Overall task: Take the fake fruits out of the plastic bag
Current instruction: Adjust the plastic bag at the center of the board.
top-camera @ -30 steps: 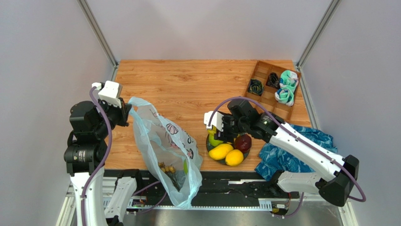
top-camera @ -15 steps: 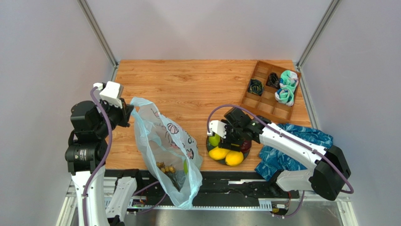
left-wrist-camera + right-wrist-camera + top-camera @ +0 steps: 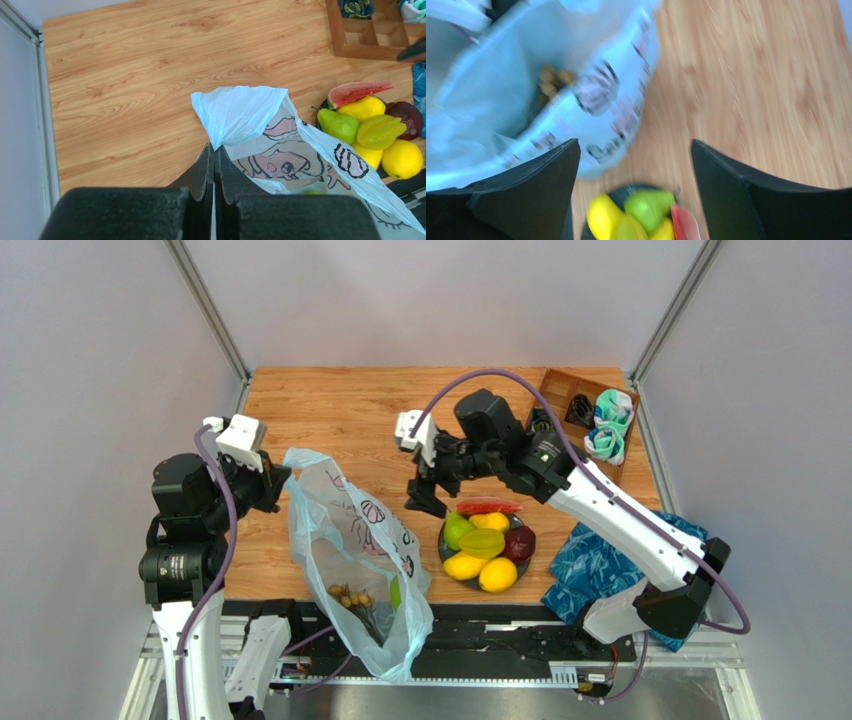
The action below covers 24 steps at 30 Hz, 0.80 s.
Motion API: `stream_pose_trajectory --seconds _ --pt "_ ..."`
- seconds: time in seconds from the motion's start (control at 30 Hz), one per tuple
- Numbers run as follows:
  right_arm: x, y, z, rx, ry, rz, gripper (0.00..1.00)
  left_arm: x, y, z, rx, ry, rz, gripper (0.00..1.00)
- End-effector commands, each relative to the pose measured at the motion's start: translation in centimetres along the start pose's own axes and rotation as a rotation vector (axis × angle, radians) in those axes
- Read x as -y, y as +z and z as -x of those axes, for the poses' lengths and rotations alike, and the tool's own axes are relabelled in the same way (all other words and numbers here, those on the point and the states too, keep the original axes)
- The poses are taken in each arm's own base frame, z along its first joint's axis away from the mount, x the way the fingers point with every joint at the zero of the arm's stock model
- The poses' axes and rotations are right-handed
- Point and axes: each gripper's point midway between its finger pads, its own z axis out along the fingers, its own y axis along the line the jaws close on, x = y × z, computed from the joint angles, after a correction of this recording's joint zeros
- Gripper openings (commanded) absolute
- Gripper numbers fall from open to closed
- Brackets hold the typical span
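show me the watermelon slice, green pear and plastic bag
watermelon slice [image 3: 357,94], left wrist view, red flesh
green pear [image 3: 340,126], left wrist view, its belly
plastic bag [image 3: 370,525], top external view, printed side

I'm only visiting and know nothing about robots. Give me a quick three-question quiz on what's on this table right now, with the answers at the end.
1. True or false: the right gripper is holding a fruit.
2. What is the left gripper pinching? A) the plastic bag B) a rolled sock C) the blue cloth
3. Fill in: the dark red apple lies on the dark ___ among other fruits.

Key
1. False: its jaws stand open with nothing between them.
2. A
3. plate
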Motion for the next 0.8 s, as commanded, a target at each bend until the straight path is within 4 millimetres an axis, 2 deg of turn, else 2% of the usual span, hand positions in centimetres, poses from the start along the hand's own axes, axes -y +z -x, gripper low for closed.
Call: stream_pose_trajectory --seconds 0.0,0.03,0.07,0.1,0.17,0.27,0.37,0.43,0.47,0.53,0.6,0.63,0.7,0.77 --pt "-4.9 4.5 3.7 0.048 -0.025 0.232 0.8 0.5 0.1 0.5 0.009 -0.038 -0.026 0.0" --pt "-6.0 4.7 4.4 0.06 -0.045 0.289 0.76 0.5 0.1 0.6 0.012 -0.042 -0.024 0.0" --pt "-7.0 5.6 4.2 0.047 -0.047 0.333 0.67 0.5 0.1 0.6 0.011 -0.045 -0.023 0.0" --pt "-7.5 7.0 3.3 0.02 -0.038 0.368 0.64 0.4 0.1 0.7 0.012 -0.046 -0.019 0.0" --pt "-9.5 8.2 2.7 0.0 -0.044 0.443 0.58 0.3 0.1 0.6 0.013 -0.055 -0.012 0.0" --pt "-10.8 10.5 0.6 -0.072 0.023 0.497 0.56 0.6 0.3 0.2 0.01 -0.058 -0.03 0.0" --pt "-11.1 13.0 -2.3 -0.159 0.092 0.504 0.53 0.8 0.4 -0.1 0.016 -0.079 -0.039 0.0" --pt "-11.0 14.4 -5.1 -0.244 0.169 0.465 0.54 0.7 0.3 -0.1 0.019 -0.073 -0.027 0.0" --pt "-11.0 14.8 -6.1 -0.274 0.187 0.451 0.52 0.5 0.1 0.0 0.027 -0.068 -0.012 0.0" --pt "-11.0 15.3 -9.5 -0.367 0.215 0.4 0.5 -0.2 -0.4 0.1 0.031 -0.058 0.037 0.0" --pt "-11.3 15.5 -12.1 -0.443 0.254 0.359 0.43 -0.3 -1.1 0.4 0.042 -0.051 0.063 0.0" --pt "-11.3 15.5 -12.9 -0.466 0.265 0.341 0.43 -0.4 -1.6 1.0 0.061 -0.043 0.077 0.0" --pt "-11.5 15.3 -14.0 -0.497 0.276 0.331 0.49 -0.2 -2.4 1.9 0.086 -0.034 0.083 0.0" --pt "-10.2 15.7 -15.1 -0.531 0.237 0.254 0.52 0.1 -3.4 3.6 0.131 -0.016 0.09 0.0"
